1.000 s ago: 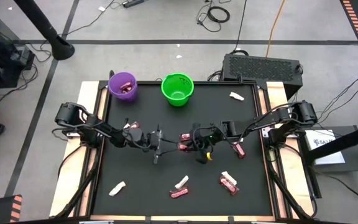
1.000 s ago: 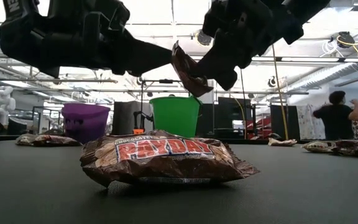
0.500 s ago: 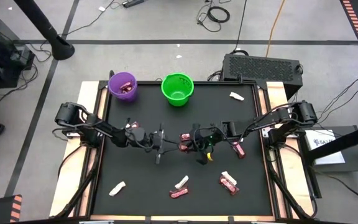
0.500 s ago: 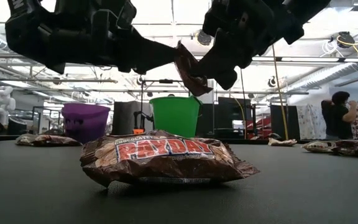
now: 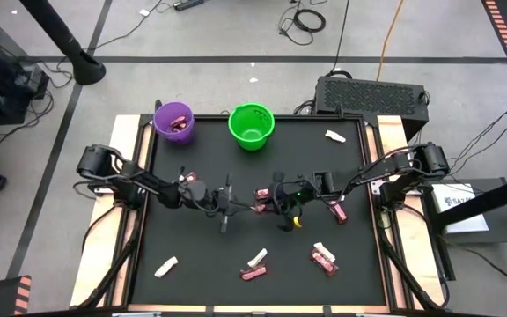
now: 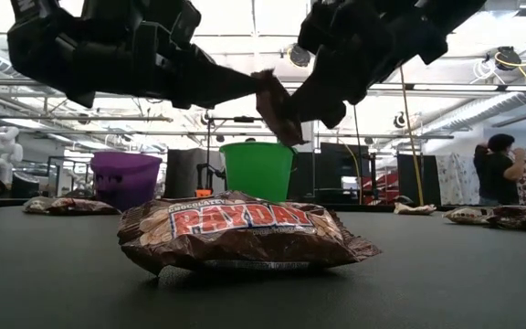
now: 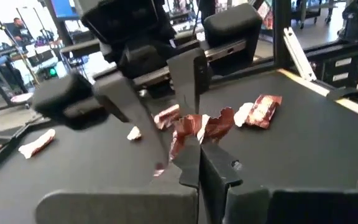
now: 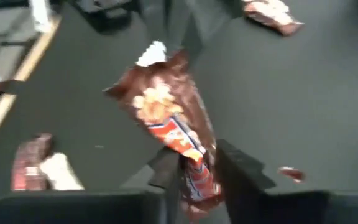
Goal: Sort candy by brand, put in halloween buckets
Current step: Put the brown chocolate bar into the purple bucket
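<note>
Above mid-table, left hand (image 5: 238,199) pinching candy bar (image 5: 261,194); right hand (image 5: 268,200) opposite

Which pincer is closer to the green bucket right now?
Left, narrowly. The left pincer is just below the green bucket, nearly in line with it. The right pincer is equally low but slightly right. Both meet at one candy bar.

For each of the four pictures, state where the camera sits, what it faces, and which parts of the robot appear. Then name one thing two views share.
High view: above the table, looking straight down; both arms, left gripper, right gripper, purple bucket, green bucket.
Low view: table-top height, looking level across; both arms overhead, a Payday bar in front.
Left wrist view: past its own fingers, shut on the held candy.
Right wrist view: past its own fingers, facing the same candy.
Shared: both wrist views show the held candy.
</note>
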You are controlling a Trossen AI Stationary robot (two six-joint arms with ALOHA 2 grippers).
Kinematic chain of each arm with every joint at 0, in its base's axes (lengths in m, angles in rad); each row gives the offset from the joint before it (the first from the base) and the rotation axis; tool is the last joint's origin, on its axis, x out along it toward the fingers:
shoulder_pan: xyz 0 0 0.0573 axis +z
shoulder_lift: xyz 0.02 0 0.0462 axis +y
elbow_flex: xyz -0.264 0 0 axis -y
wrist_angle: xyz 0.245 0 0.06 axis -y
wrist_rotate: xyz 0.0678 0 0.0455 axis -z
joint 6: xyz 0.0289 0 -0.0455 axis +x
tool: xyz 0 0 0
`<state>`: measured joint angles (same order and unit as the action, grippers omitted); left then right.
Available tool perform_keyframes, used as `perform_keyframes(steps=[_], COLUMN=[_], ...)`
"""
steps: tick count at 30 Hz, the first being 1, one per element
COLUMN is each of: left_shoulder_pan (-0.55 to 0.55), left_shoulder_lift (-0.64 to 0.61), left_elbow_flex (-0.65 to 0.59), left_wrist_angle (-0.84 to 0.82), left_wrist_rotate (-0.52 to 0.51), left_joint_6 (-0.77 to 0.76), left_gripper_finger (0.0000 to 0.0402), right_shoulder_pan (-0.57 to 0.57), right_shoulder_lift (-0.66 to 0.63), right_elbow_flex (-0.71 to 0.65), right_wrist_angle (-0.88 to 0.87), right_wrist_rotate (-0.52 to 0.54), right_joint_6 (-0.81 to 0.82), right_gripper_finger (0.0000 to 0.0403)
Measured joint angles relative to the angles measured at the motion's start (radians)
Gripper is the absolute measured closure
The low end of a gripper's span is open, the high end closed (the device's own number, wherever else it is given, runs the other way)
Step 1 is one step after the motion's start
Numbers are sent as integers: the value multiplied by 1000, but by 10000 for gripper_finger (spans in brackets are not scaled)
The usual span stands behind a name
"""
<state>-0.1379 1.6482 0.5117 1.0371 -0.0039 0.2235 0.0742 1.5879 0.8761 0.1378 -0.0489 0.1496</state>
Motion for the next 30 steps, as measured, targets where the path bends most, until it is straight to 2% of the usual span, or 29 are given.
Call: perform_keyframes(steps=[3,5,10,15,19,24,30], left_shoulder_pan=[1,0,0,6,67,270,615], left_shoulder_lift=[-32,-80,-276,-531,-681,-771,-766], left_elbow_flex=[0,0,0,47,117,151,153], left_wrist_angle=[-77,-178,-541,-956,-1254,-1412,-1457], left_wrist_rotate=[-23,-78,-323,-594,-730,-744,-595], left_joint_6=[0,15,54,46,-23,-26,24], left_gripper_finger=[400,400,400,401,401,401,401], right_shoulder_pan=[-2,-3,-3,2,2,-3,-22], right_shoulder_lift=[0,-1,-1,-1,-1,-1,-1], right_elbow_flex=[2,2,2,2,2,2,2], right_wrist_angle=[-38,-70,-115,-122,-141,-149,-139], right_wrist_rotate=[89,148,190,187,184,183,183], right_joint_6=[-26,-26,24,38,-5,-30,-57], right_gripper_finger=[271,249,217,211,211,211,211])
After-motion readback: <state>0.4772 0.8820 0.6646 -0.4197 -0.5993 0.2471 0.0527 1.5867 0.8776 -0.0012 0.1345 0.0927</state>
